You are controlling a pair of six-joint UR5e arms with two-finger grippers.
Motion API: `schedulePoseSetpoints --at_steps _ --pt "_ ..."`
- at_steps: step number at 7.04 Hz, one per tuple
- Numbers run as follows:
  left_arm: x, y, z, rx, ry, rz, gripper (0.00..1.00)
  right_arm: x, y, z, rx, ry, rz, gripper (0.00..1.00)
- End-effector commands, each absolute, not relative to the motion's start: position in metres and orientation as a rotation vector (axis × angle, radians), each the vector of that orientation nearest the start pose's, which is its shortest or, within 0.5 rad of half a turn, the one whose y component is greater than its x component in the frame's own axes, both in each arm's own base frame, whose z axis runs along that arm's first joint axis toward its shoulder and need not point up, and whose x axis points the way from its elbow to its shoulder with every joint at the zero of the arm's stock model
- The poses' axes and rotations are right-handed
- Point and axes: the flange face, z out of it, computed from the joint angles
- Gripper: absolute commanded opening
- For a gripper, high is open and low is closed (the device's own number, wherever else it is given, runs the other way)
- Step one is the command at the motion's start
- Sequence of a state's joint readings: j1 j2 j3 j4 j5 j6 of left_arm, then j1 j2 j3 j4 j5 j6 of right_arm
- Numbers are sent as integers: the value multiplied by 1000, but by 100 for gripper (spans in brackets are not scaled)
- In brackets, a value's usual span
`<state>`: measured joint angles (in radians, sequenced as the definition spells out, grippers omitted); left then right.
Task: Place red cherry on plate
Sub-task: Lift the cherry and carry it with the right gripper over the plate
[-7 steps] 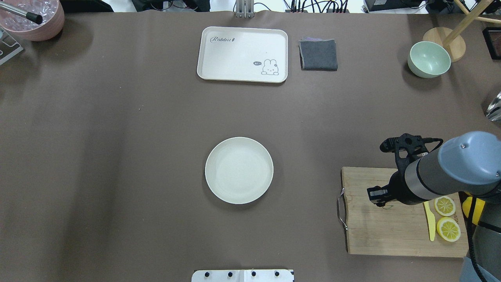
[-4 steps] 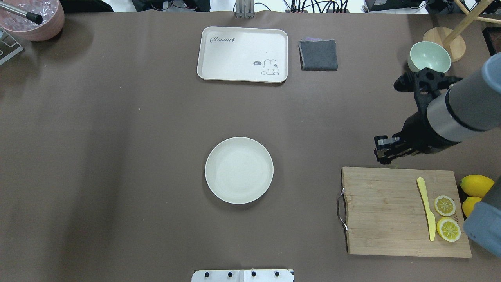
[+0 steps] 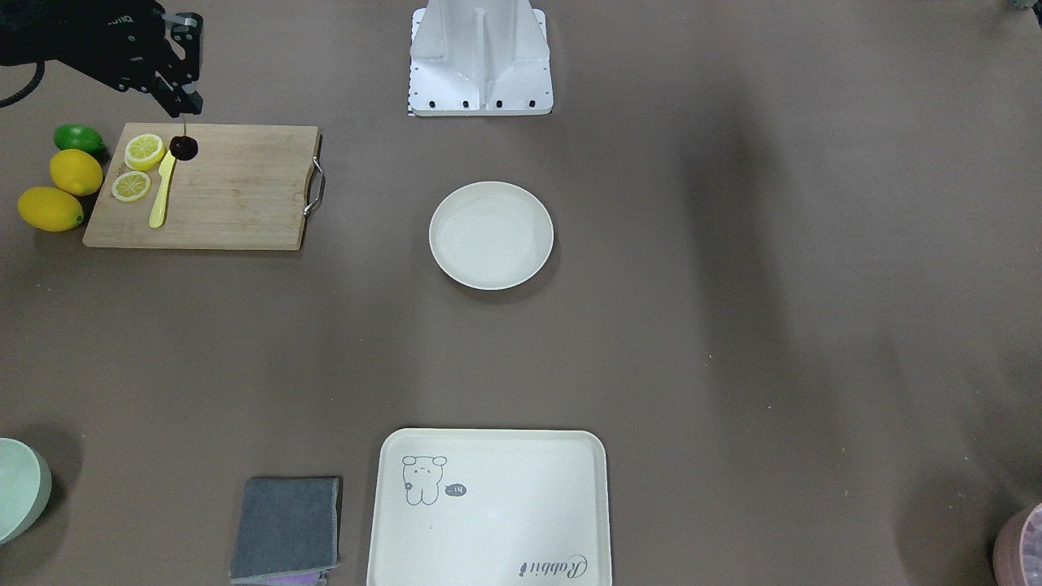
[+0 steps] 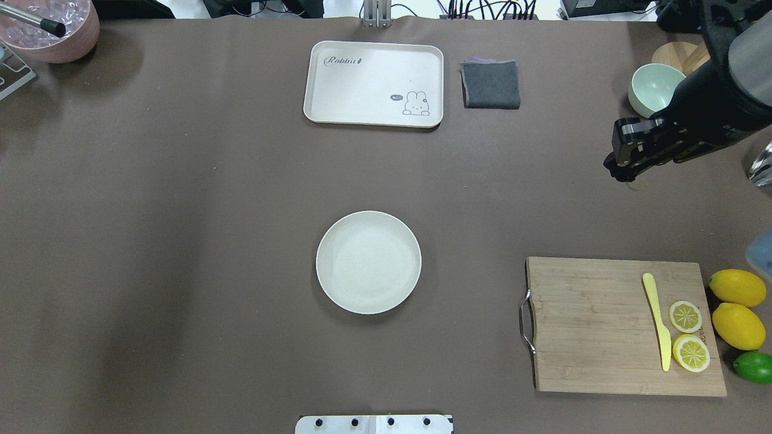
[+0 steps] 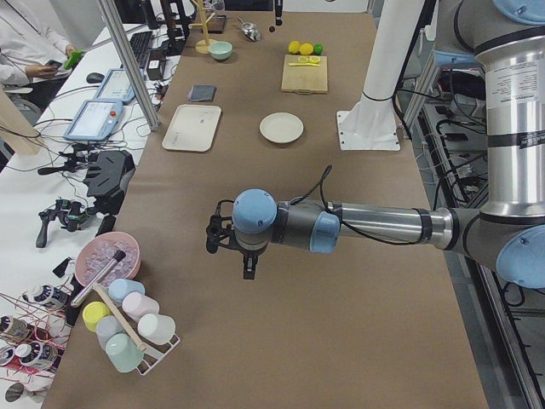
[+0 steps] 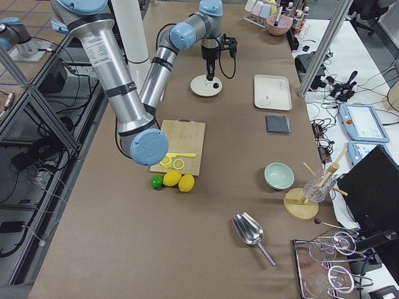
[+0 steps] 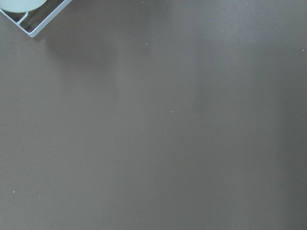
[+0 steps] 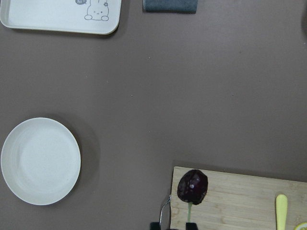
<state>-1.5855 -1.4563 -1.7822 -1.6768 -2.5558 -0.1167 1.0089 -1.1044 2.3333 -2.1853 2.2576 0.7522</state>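
The red cherry point(image 3: 183, 148) hangs by its thin stem from my right gripper point(image 3: 189, 106), which is shut on the stem high above the table. In the right wrist view the red cherry point(image 8: 192, 187) dangles over the corner of the cutting board point(image 8: 240, 199), and the plate point(image 8: 41, 161) lies empty far to its left. Seen from overhead, the right gripper point(image 4: 620, 170) is at the far right, well away from the round cream plate point(image 4: 368, 262) at the table's middle. My left gripper point(image 5: 247, 266) shows only in the exterior left view, so I cannot tell whether it is open or shut.
A wooden cutting board point(image 4: 591, 325) at the right carries a yellow knife point(image 4: 655, 319) and two lemon slices point(image 4: 686, 316). Two whole lemons point(image 4: 737, 288) and a lime point(image 4: 754, 366) lie beside it. A bunny tray point(image 4: 374, 83), grey cloth point(image 4: 491, 84) and green bowl point(image 4: 654, 87) sit at the back.
My right arm has risen from the cutting board and swung toward the back of the table with the cherry. The whole lemons and the lime now show.
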Motion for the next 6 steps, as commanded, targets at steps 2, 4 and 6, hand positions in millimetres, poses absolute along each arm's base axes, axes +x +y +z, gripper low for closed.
schedulePoseSetpoints --at_steps 2,4,6 --pt "-30 -521 539 87 969 17 97 -212 -416 150 -4 -842 -65 0" --pt "-27 -549 516 45 962 -2 97 -278 -420 135 -1 -759 -73 0" --pt "-35 -550 513 42 949 -15 97 -359 -401 107 -6 -765 -65 0"
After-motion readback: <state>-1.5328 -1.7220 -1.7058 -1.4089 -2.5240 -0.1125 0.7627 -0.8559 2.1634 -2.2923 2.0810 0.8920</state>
